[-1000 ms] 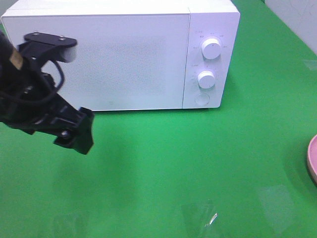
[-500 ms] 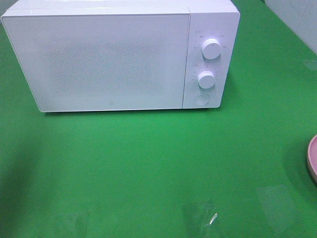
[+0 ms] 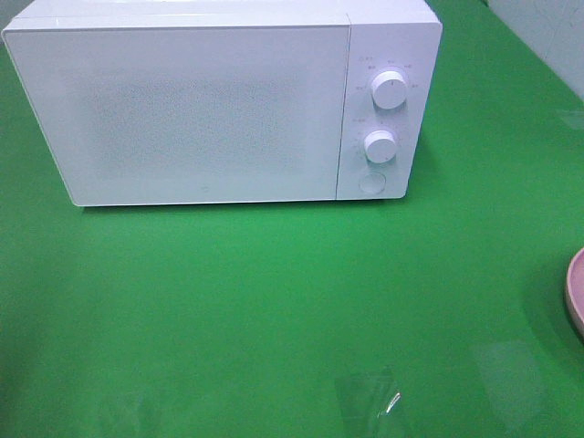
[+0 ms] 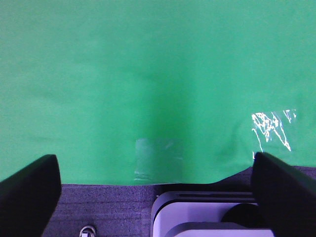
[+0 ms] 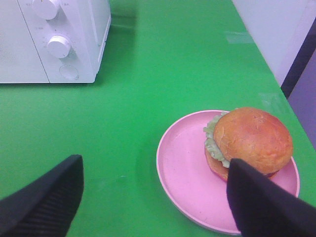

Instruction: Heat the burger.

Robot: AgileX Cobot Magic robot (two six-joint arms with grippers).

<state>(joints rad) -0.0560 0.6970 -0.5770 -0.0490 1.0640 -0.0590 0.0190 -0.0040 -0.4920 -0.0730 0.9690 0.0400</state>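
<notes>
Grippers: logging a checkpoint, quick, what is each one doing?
Left gripper: open, holding nothing.
Right gripper: open, empty, burger lies untouched on its pink plate.

A white microwave (image 3: 219, 100) stood at the back of the green table (image 3: 301, 301), its door shut. Two round white knobs (image 3: 390, 90) sat one above the other on its control panel, with a round button (image 3: 370, 183) below them. A pink plate (image 5: 190, 175) lay on the green surface well apart from the microwave, only its rim showing at the edge of the high view. Patches of clear tape (image 3: 370, 401) glinted on the table near its front edge.
</notes>
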